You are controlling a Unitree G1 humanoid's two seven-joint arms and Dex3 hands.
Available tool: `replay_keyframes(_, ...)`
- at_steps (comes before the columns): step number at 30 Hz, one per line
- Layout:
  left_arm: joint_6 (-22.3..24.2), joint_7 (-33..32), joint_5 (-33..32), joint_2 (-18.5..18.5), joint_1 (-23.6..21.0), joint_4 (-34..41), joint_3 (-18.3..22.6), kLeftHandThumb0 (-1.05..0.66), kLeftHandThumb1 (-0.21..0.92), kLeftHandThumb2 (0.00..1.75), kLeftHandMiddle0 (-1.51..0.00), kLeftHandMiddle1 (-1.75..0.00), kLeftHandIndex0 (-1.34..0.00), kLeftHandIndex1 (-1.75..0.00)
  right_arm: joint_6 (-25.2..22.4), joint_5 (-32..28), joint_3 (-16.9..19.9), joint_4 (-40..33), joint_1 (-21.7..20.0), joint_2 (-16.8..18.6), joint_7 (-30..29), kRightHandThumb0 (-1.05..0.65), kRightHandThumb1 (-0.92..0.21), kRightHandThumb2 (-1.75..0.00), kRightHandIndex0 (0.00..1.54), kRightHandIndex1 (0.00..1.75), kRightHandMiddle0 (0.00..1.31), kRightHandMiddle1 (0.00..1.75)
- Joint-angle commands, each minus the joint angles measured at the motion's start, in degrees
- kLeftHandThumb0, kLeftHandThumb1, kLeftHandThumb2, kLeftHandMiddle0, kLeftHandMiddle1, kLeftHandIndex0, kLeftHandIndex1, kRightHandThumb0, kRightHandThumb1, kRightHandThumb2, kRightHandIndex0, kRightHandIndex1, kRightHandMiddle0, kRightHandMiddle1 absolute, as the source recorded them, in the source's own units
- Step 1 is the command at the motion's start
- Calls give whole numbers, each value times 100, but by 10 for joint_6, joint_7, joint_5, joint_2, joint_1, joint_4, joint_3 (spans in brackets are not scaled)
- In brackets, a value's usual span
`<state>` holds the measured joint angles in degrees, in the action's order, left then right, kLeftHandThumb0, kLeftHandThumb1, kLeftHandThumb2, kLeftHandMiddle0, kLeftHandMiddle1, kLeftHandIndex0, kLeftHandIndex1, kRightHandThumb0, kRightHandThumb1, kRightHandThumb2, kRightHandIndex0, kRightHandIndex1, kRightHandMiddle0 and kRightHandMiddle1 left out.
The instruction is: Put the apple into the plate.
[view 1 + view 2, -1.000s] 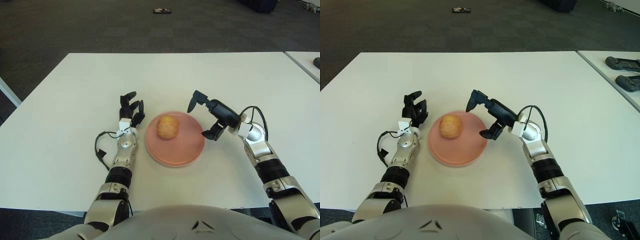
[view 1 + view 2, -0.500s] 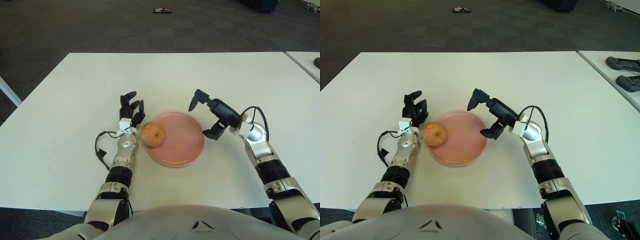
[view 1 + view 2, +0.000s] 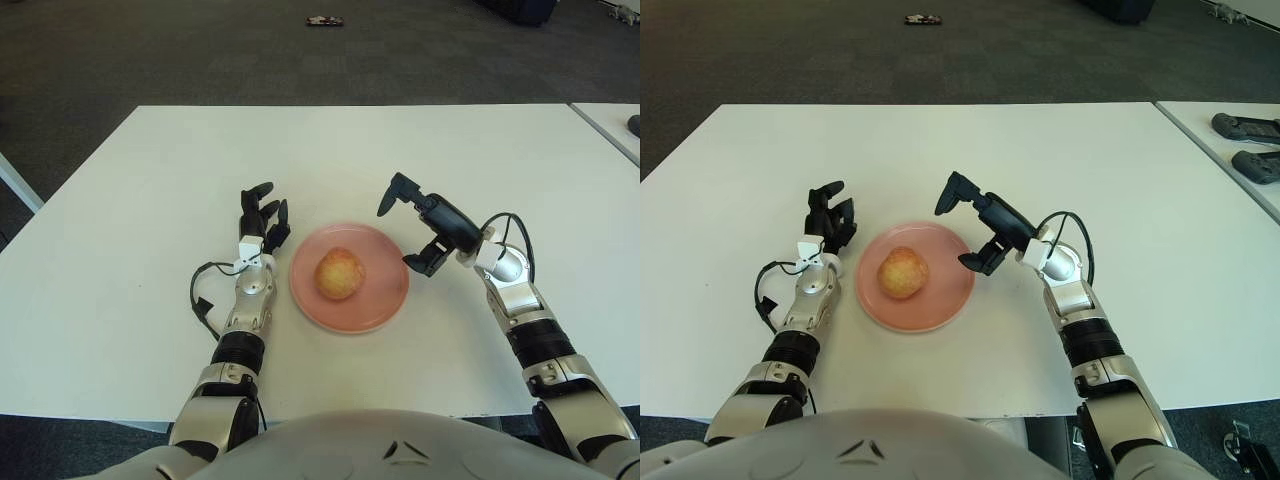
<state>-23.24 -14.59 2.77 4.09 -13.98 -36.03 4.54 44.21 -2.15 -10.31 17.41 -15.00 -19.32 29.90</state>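
A yellow-red apple (image 3: 339, 274) lies near the middle of the pink plate (image 3: 383, 301) on the white table. My right hand (image 3: 408, 226) hovers just right of the plate's rim, fingers partly open and holding nothing. My left hand (image 3: 262, 222) shows beside the plate's left edge, fingers extended upward and empty. Neither hand touches the apple.
The white table (image 3: 150, 200) extends all around the plate. A second table's corner (image 3: 1240, 140) at the far right carries dark controllers (image 3: 1244, 127). A small dark object (image 3: 324, 21) lies on the carpet beyond the table.
The apple rolled from the plate's back to its left rim beside my left hand, then back to the plate's middle. My right hand shifted slightly up and right; the left stayed still.
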Motion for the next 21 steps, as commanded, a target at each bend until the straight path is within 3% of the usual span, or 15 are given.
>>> replay_keyframes(1, 18, 2, -3, -1, 6, -16, 3, -75, 92, 51, -31, -80, -9, -122, -5, 4, 8, -4, -2, 1, -4, 53, -16, -151, 74, 175, 94, 175)
replay_keyframes(21, 17, 7, -4, -3, 10, -15, 5, -74, 92, 50, -31, -81, -9, -122, -7, 8, 7, -11, 2, 4, -6, 53, -16, -151, 74, 175, 94, 175)
